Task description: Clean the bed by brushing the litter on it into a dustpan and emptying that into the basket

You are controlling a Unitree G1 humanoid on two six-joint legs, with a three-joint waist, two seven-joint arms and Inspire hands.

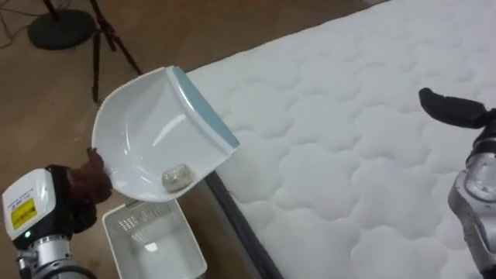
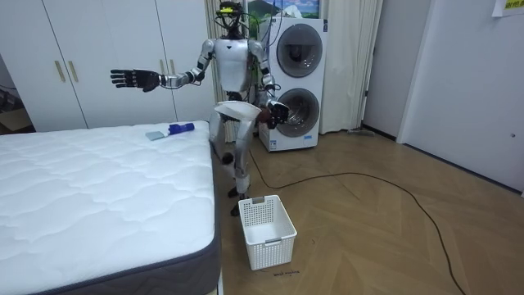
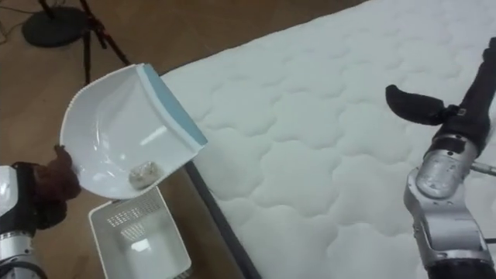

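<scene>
My left hand [image 1: 87, 183] is shut on the handle of a white dustpan [image 1: 151, 132] with a pale blue lip. I hold it tilted beside the bed's edge. A small crumpled scrap [image 1: 177, 178] lies in the pan's low corner. Right under the pan stands a white plastic basket [image 1: 151, 242] on the floor. My right hand [image 1: 453, 108] is stretched out over the white quilted mattress [image 1: 349, 147], fingers straight and holding nothing. In the room view I stand at the bed's corner, with the dustpan [image 2: 233, 109] in front of me and the basket [image 2: 266, 229] further along the bedside.
A blue-handled brush [image 2: 169, 130] lies on the mattress near its far corner. A dark stand's base [image 1: 62, 27] and legs are on the wooden floor beyond the pan. Stacked washing machines [image 2: 299, 82] and white wardrobes [image 2: 82, 57] are behind me.
</scene>
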